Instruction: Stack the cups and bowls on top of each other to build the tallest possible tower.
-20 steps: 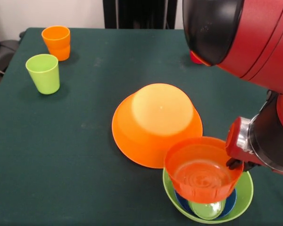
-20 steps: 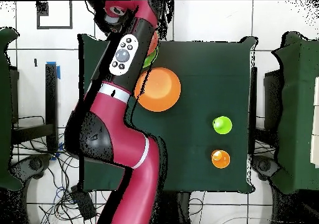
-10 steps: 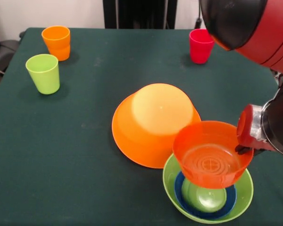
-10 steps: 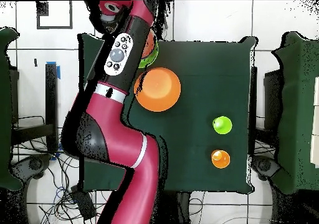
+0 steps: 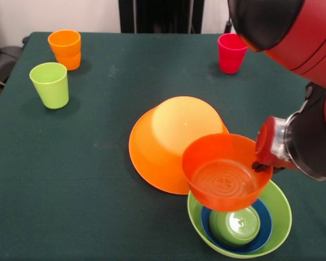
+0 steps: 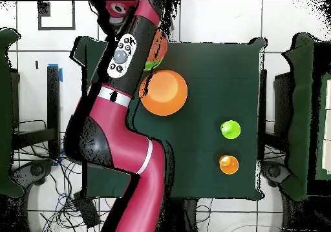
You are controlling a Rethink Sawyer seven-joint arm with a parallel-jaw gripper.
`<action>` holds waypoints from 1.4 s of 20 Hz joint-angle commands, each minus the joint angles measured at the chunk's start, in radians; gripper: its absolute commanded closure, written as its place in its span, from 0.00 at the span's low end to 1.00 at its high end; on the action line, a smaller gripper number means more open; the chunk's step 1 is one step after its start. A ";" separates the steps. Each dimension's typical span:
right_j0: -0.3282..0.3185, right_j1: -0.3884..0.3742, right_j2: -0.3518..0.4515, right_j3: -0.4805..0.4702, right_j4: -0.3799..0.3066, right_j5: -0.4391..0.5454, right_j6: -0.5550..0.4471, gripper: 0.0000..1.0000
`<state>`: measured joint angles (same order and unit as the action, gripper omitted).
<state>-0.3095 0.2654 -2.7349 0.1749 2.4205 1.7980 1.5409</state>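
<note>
My gripper [image 5: 259,166] is shut on the right rim of the small red-orange bowl [image 5: 224,173] and holds it upright in the air. Below it, the large light green bowl [image 5: 281,209] holds the small blue bowl [image 5: 264,219] with a green cup [image 5: 234,227] inside. The held bowl overlaps the edge of the very large orange bowl [image 5: 176,138], which lies upside down at the table's middle. In the overhead view the arm covers the gripper; the red-orange bowl [image 6: 160,47] and the orange bowl [image 6: 163,92] show beside it. No purple bowl or pale yellow cup is in view.
An orange cup [image 5: 65,49] and a lime green cup [image 5: 50,84] stand at the far left; a red-pink cup [image 5: 231,52] stands at the far right. The arm's thick red body [image 5: 293,38] hangs over the right side. The table's near edge is close to the green bowl.
The gripper lifted the red-orange bowl up from over the green bowl, then carried it left, toward the upside-down orange bowl. The red-pink cup came out from behind the arm.
</note>
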 commanded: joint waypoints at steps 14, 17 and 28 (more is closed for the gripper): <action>0.157 0.146 0.824 0.189 -1.034 -0.010 -0.236 1.00; 0.274 0.145 1.008 0.380 -1.187 -0.043 -0.323 1.00; 0.400 0.127 1.421 0.510 -1.388 -0.325 -0.328 1.00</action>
<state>0.0727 0.3664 -1.6328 0.6201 1.1747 1.6395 1.5407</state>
